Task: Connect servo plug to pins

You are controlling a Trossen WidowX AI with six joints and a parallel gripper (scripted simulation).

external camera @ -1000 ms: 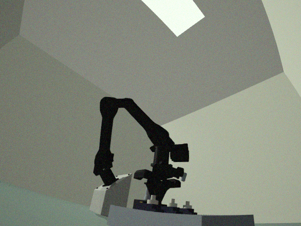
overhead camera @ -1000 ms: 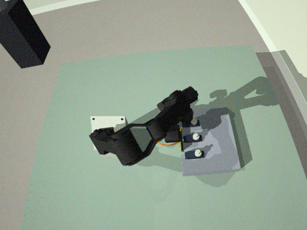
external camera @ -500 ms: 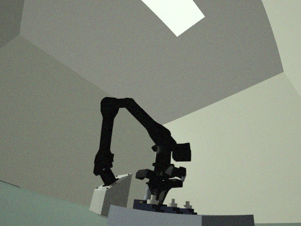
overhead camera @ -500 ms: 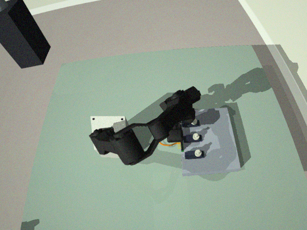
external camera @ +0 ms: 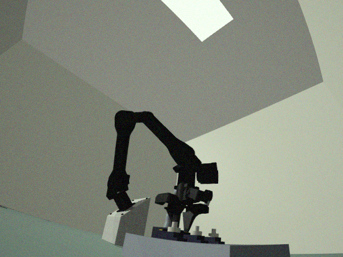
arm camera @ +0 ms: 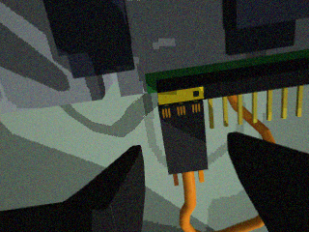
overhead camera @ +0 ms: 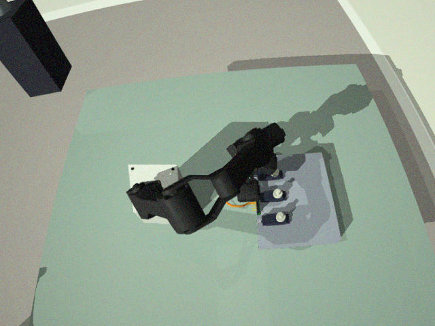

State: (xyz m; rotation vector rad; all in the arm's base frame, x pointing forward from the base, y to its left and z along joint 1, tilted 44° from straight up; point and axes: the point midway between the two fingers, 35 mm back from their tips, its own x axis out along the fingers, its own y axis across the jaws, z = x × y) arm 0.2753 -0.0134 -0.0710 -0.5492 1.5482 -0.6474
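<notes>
The dark flat plug (arm camera: 185,137) is lined up with the yellow band (arm camera: 175,96), its front edge close against the band's lower edge. The band's dot is at its right end. No bare pin length shows between them; whether the plug is fully on is hard to tell. The orange lead (arm camera: 188,195) (overhead camera: 236,205) leaves the plug's rear. My gripper (arm camera: 184,148) (external camera: 181,227) is open, one finger on each side of the plug with a gap at both sides. Unmarked pins (arm camera: 254,108) (overhead camera: 253,206) stand straight to the right. Which hole is orange's is unclear.
The lavender holder (overhead camera: 316,206) (external camera: 177,249) carries dark blocks with white round shafts (overhead camera: 277,193) (overhead camera: 281,216) on top. A loop of orange wire (arm camera: 259,127) passes under the unmarked pins. The white arm base (overhead camera: 149,172) stands left of the holder.
</notes>
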